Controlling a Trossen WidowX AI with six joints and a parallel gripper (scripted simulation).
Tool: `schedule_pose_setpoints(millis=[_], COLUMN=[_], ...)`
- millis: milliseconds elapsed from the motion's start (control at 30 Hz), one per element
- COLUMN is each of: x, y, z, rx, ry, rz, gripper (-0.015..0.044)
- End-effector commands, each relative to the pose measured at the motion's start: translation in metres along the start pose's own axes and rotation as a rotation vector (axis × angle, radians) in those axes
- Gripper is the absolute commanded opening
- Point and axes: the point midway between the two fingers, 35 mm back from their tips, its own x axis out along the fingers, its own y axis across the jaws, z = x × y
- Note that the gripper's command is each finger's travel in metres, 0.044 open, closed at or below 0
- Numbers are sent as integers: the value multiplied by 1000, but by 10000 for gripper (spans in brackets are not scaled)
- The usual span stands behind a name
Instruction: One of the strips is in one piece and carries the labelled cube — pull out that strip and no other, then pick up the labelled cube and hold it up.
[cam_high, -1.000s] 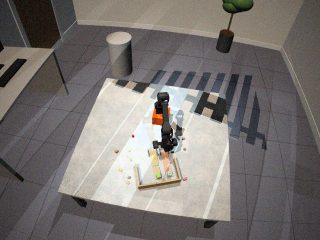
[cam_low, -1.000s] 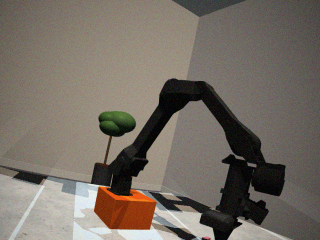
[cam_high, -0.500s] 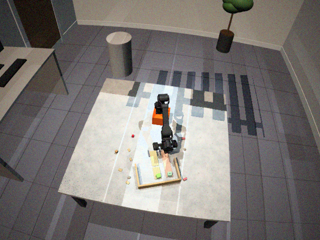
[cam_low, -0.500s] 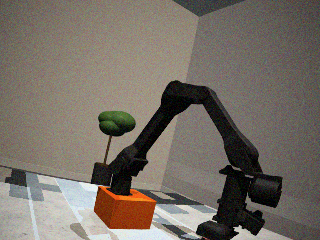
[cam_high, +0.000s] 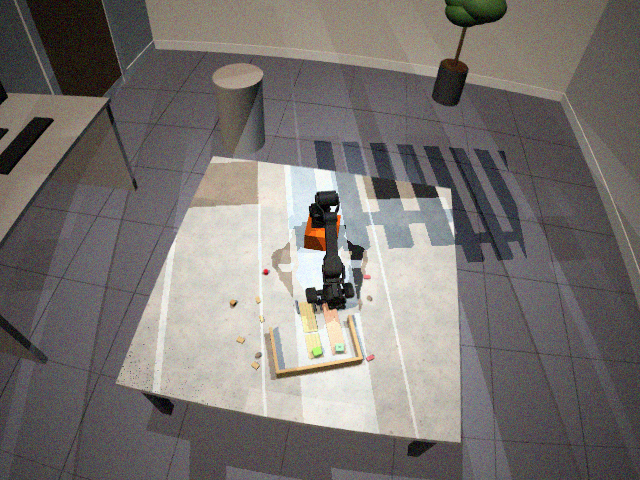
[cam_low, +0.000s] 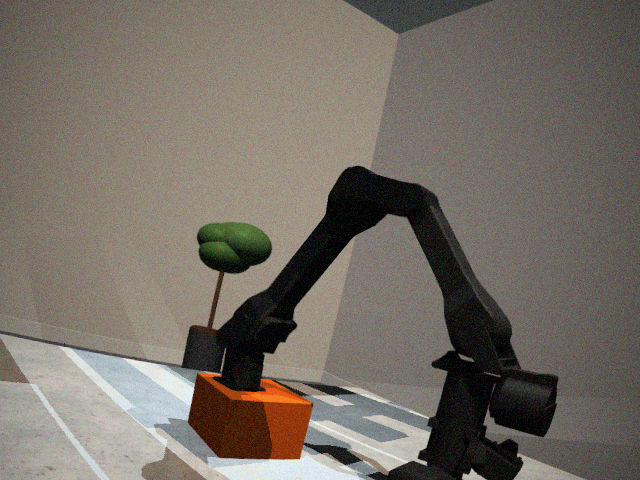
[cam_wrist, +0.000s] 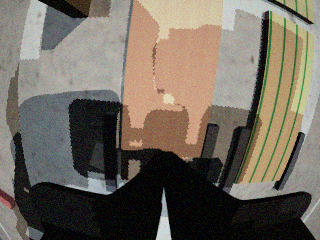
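Observation:
A wooden three-sided frame (cam_high: 314, 365) lies on the table in front of the arm. Inside it lie an orange strip (cam_high: 334, 326) (cam_wrist: 175, 60) in one piece and a yellow-green strip in two pieces (cam_high: 308, 316) (cam_high: 313, 341) (cam_wrist: 283, 94). A green cube (cam_high: 338, 347) sits at the far end of the orange strip and another green cube (cam_high: 316, 352) on the yellow strip; I cannot read a label. My gripper (cam_high: 326, 305) (cam_wrist: 164, 158) is shut, with its tips down at the near end of the orange strip and nothing between the fingers.
The arm stands on an orange base (cam_high: 320, 235) (cam_low: 248, 421). A grey shadow (cam_high: 279, 346) lies at the frame's left side. Small tan blocks (cam_high: 233, 302) (cam_high: 240, 339), a red ball (cam_high: 266, 270) and pink bits (cam_high: 370, 357) (cam_high: 366, 276) are scattered around.

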Motion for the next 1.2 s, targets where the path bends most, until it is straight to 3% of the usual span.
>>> schedule_pose_setpoints(millis=[0,1167], x=[6,12], y=[1,1], z=[-1,-2], rx=[-2,-2], ry=[0,0], rz=[6,6], gripper=[0,0])
